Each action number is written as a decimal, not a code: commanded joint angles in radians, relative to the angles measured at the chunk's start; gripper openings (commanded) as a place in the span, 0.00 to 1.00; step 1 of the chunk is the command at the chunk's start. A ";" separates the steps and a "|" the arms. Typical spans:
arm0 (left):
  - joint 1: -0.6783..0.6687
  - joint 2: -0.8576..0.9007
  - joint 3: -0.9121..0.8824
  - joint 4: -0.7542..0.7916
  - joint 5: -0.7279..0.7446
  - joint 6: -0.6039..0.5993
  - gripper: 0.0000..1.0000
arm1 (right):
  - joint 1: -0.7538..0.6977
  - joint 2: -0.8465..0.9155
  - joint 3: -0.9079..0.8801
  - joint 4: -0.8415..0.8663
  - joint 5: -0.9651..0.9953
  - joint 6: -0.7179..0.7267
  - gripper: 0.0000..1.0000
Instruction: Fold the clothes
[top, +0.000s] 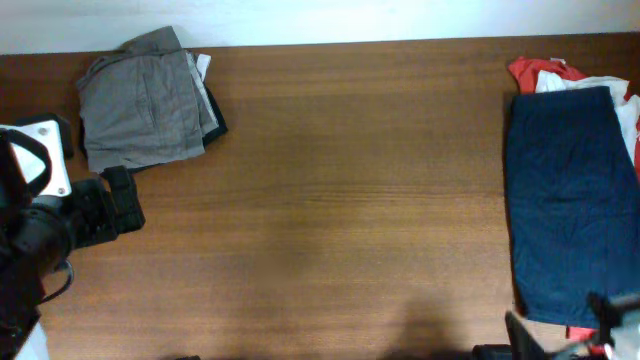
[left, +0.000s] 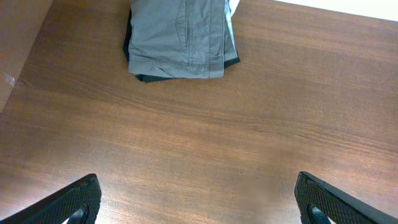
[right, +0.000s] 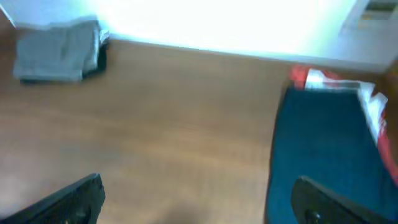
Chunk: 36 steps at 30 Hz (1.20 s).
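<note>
Navy shorts (top: 570, 200) partly hide red and white pieces (top: 565, 82); left gripper (left: 200, 208), right gripper (right: 199, 208) spread apart.

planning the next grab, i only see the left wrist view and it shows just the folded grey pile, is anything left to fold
Observer: Yes. The navy shorts lie spread flat at the right edge of the table, not folded.
Operator: ok is the right arm anywhere near them
Observer: The right gripper is open and holds nothing. It sits by the near end of those shorts.
</note>
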 joint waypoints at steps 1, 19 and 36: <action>0.004 -0.003 -0.001 0.002 -0.010 0.005 0.99 | 0.052 -0.213 -0.252 0.195 0.045 -0.019 0.99; 0.004 -0.003 -0.001 0.002 -0.010 0.005 0.99 | 0.093 -0.584 -1.574 1.699 0.003 -0.019 0.99; 0.004 -0.003 -0.001 0.002 -0.010 0.005 0.99 | 0.093 -0.584 -1.681 1.532 0.041 -0.015 0.99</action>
